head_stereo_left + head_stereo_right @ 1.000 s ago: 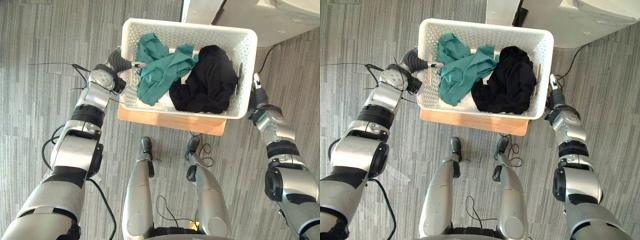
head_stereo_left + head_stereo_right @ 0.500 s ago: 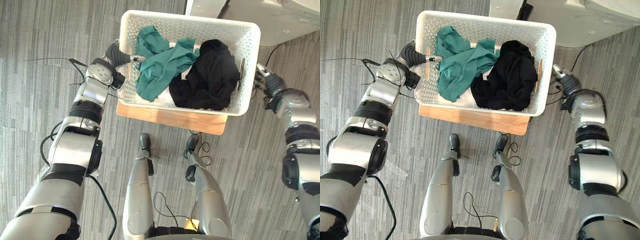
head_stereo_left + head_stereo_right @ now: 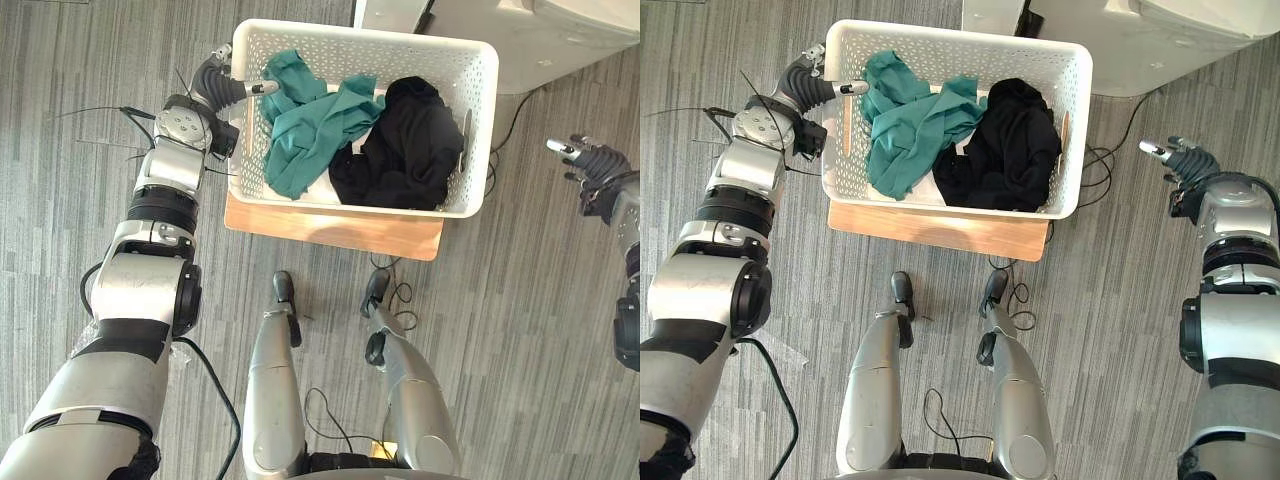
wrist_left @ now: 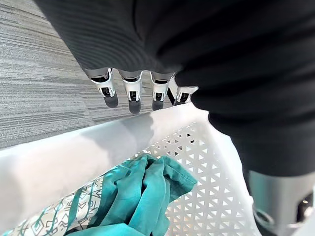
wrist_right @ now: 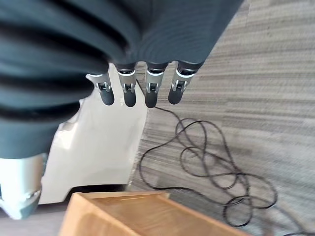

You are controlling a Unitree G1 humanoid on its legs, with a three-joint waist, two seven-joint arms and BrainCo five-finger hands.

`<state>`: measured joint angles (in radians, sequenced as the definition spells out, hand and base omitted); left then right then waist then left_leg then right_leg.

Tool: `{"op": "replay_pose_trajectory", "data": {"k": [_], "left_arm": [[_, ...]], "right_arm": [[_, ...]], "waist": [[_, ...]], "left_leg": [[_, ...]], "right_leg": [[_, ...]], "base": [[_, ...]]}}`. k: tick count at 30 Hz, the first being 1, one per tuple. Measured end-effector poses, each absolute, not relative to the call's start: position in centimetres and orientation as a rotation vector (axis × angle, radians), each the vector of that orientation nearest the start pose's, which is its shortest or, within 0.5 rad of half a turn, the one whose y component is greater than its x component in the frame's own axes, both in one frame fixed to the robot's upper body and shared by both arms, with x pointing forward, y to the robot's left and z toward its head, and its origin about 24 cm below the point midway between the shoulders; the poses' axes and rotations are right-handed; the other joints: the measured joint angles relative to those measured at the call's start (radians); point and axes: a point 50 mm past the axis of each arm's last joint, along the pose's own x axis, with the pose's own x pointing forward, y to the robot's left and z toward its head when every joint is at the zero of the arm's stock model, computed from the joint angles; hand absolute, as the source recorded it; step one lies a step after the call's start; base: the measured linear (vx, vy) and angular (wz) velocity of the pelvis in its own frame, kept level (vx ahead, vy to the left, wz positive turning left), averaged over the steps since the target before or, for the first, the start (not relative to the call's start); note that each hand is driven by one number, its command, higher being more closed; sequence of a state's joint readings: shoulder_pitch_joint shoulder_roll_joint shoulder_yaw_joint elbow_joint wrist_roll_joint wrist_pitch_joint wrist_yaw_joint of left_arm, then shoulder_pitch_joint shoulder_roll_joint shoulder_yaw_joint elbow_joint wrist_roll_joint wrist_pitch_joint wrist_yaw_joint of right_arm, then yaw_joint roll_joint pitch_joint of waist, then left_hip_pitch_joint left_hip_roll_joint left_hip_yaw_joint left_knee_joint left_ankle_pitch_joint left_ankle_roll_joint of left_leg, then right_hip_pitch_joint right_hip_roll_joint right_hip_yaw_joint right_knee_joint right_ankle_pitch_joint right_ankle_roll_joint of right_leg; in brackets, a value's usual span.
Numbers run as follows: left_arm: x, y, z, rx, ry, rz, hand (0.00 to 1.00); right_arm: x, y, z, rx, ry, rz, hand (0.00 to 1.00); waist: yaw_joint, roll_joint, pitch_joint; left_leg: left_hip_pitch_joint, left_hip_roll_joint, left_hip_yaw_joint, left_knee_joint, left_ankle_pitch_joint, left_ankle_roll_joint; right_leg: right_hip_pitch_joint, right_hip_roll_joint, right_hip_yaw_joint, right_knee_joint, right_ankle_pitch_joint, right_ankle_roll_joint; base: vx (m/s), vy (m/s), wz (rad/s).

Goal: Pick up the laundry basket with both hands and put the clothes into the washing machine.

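One laundry basket [image 3: 482, 120] — left hand [image 3: 218, 80] at rim

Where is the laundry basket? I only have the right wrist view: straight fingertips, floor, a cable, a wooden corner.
Observer: The laundry basket sits on a low wooden platform, well apart from the right robot hand, with floor between them.
Operator: Is the left robot hand on it?
Observer: It is at the basket's left rim, thumb inside, fingers straight outside.
Operator: What's inside?
Observer: A teal garment on the left, a black garment on the right.
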<state>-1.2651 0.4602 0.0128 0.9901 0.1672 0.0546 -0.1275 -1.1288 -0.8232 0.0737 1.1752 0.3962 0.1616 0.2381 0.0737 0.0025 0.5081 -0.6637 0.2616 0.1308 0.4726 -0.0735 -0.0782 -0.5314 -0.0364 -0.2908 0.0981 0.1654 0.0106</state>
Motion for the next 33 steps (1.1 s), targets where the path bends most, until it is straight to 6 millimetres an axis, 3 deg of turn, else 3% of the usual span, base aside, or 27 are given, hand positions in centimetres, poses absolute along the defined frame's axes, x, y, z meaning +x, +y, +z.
{"op": "replay_pose_trajectory", "data": {"k": [2,7,9,13,16,22,27,33], "left_arm": [[41.9,20.8,27.2,0.507,-0.197,0.053,0.0],[41.7,21.8,25.6,0.468,-0.178,0.069,0.0],[41.4,22.2,25.0,0.47,-0.185,0.077,0.0],[41.2,22.4,24.1,0.515,-0.176,0.069,0.0],[40.9,22.7,24.3,0.595,-0.175,0.063,0.0],[40.8,22.5,23.0,0.717,-0.121,-0.006,0.0],[40.7,21.8,23.0,0.778,-0.127,-0.038,0.0],[40.7,20.8,23.4,0.795,-0.152,-0.076,0.0]], "right_arm": [[38.0,-33.5,23.6,-0.065,0.005,-0.204,0.0],[39.7,-27.6,25.2,0.127,-0.195,-0.027,0.0],[39.6,-25.1,25.5,0.172,-0.272,0.05,0.0],[38.4,-22.8,25.3,0.187,-0.36,0.133,0.0],[37.7,-23.0,23.3,0.171,-0.329,0.135,0.0],[37.1,-23.4,21.6,-0.001,-0.273,0.151,0.0],[36.6,-24.5,21.3,-0.195,-0.234,0.132,0.0],[36.0,-26.0,20.9,-0.247,-0.214,0.076,0.0]], "waist": [[-0.003,-0.001,0.0],[-0.004,-0.009,-0.002],[-0.003,-0.013,-0.001],[-0.003,-0.023,-0.001],[-0.005,-0.048,-0.004],[-0.004,-0.06,-0.01],[-0.007,-0.07,-0.016],[-0.002,-0.075,-0.019]], "left_leg": [[0.0,0.003,0.005,-0.001,0.0,0.0],[-0.001,0.012,0.024,-0.002,0.0,0.0],[-0.003,0.016,0.024,-0.003,0.0,0.0],[-0.001,0.018,0.026,-0.003,0.0,0.0],[0.003,0.018,0.028,-0.005,0.0,-0.001],[0.027,0.015,0.026,-0.023,0.003,-0.005],[0.029,0.002,0.002,-0.052,0.021,-0.012],[0.03,-0.009,-0.011,-0.071,0.033,-0.013]], "right_leg": [[-0.003,0.002,0.003,-0.001,0.003,-0.004],[-0.014,0.01,0.021,-0.011,0.014,-0.001],[-0.014,0.016,0.022,-0.015,0.016,-0.001],[-0.014,0.017,0.024,-0.015,0.016,-0.001],[-0.011,0.017,0.026,-0.018,0.017,-0.003],[0.024,0.018,0.018,-0.051,0.027,-0.001],[0.038,0.016,-0.008,-0.066,0.027,-0.001],[0.041,0.009,-0.02,-0.066,0.026,-0.001]], "base": [[0.03,-0.026,-0.1],[0.03,-0.015,-0.12],[0.01,-0.009,-0.02],[0.0,0.001,-0.01],[0.0,0.001,-0.01],[0.01,0.0,0.02],[0.05,-0.005,0.15],[0.04,0.01,0.11]]}}
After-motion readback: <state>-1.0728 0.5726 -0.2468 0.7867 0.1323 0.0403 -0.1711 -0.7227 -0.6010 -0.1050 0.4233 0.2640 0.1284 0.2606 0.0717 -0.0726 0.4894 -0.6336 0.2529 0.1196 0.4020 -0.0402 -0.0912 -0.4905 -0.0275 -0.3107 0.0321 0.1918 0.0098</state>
